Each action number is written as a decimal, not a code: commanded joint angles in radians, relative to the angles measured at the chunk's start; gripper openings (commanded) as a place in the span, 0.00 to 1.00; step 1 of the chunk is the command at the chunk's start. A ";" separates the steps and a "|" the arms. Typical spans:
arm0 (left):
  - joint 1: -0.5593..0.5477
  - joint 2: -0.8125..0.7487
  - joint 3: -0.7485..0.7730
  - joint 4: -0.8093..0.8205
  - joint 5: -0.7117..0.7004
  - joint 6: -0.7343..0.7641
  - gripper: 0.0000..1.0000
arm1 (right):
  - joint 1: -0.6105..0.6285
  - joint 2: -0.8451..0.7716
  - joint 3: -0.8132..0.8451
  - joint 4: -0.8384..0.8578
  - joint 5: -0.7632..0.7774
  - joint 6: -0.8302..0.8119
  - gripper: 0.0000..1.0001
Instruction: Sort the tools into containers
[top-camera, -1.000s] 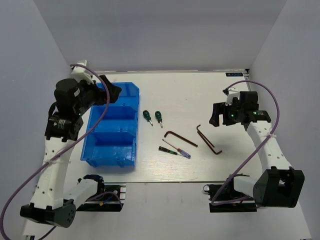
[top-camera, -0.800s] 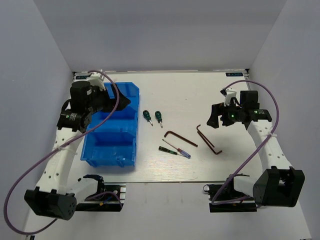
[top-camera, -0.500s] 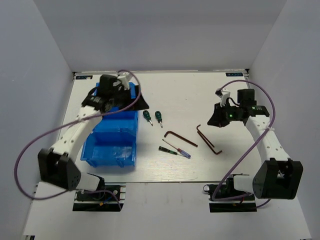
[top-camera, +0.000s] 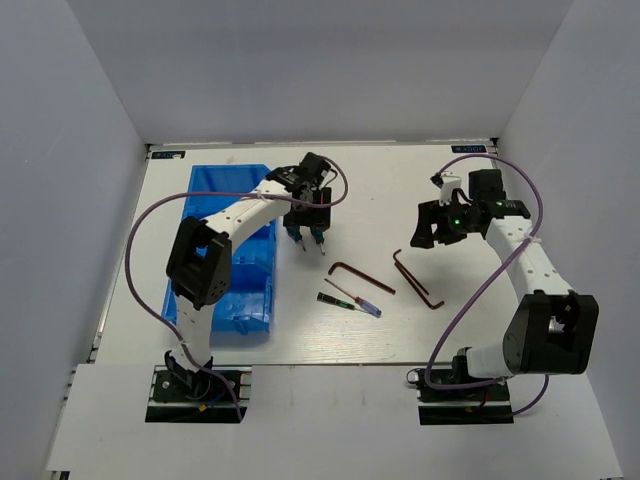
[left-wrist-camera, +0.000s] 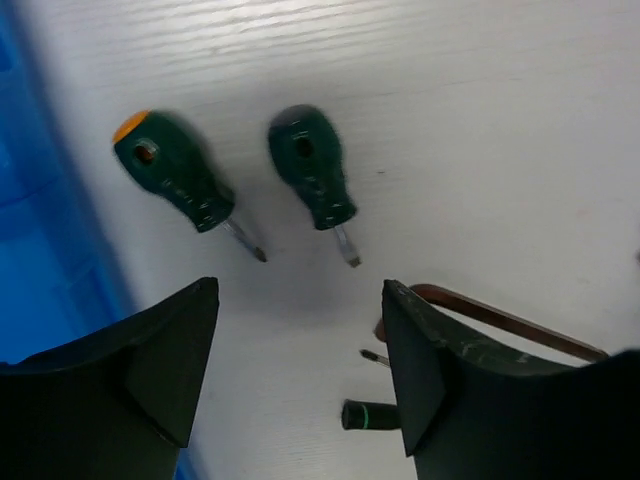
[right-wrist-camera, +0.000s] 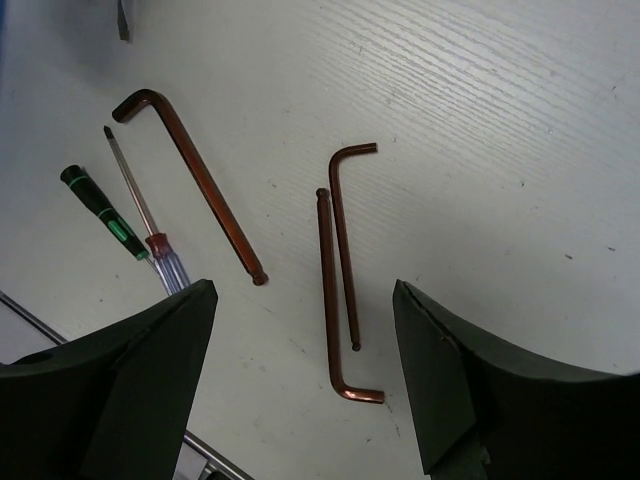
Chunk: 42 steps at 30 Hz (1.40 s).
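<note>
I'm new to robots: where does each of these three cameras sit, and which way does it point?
Top external: fixed high behind the arms, looking down on the table, the blue bins and both arms.
Left wrist: on the left arm, looking down past the open left gripper at two stubby screwdrivers.
Right wrist: on the right arm, looking down past the open right gripper at hex keys and thin screwdrivers.
Shared: both wrist views show one long hex key.

Spread pincer (left-wrist-camera: 300, 300) hovers over two stubby green screwdrivers (left-wrist-camera: 176, 186) (left-wrist-camera: 313, 180).
</note>
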 joint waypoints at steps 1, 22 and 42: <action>-0.017 -0.001 0.046 -0.108 -0.259 -0.094 0.77 | 0.004 0.015 -0.012 0.044 0.019 0.019 0.77; 0.003 0.229 0.143 -0.071 -0.335 -0.203 0.71 | 0.005 0.035 -0.038 0.067 -0.001 0.023 0.79; 0.135 0.054 0.302 -0.028 -0.312 -0.125 0.13 | 0.272 0.331 0.284 0.030 0.001 -0.017 0.31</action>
